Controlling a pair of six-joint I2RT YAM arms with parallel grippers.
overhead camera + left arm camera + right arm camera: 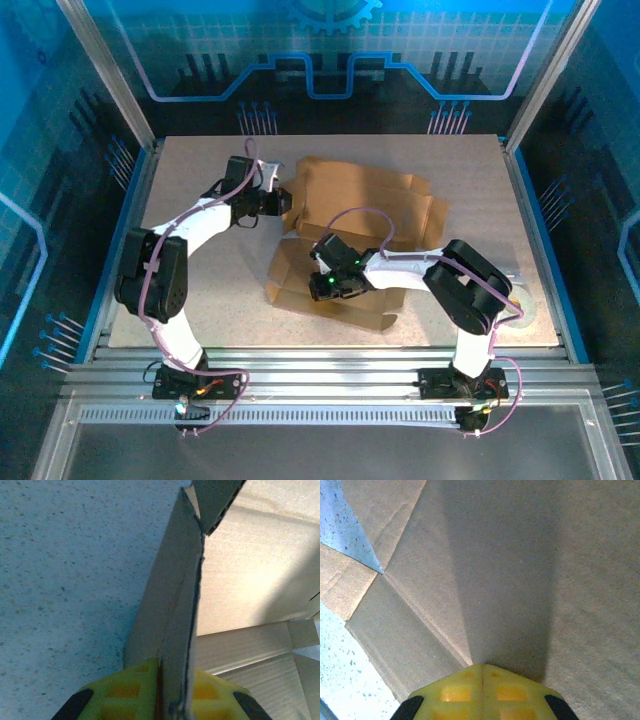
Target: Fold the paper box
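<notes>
Left wrist: paper box point(170, 605) (mostly cropped)

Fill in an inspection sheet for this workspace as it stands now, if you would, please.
Surface: speckled beige table, flat.
Job's things: paper box, brown cardboard, partly folded, with flaps spread out mid-table.
Clutter: pale ring-shaped object at the table's right edge, behind the right arm; kind unclear.
End effectors: left end effector is shut on an upright flap of the box. Right end effector is shut over a flat panel; contact cannot be told.
Cables: pinkish cables run along both arms; one loops above the box.
Surroundings: blue-lit enclosure walls; metal rails at the near edge.
</notes>
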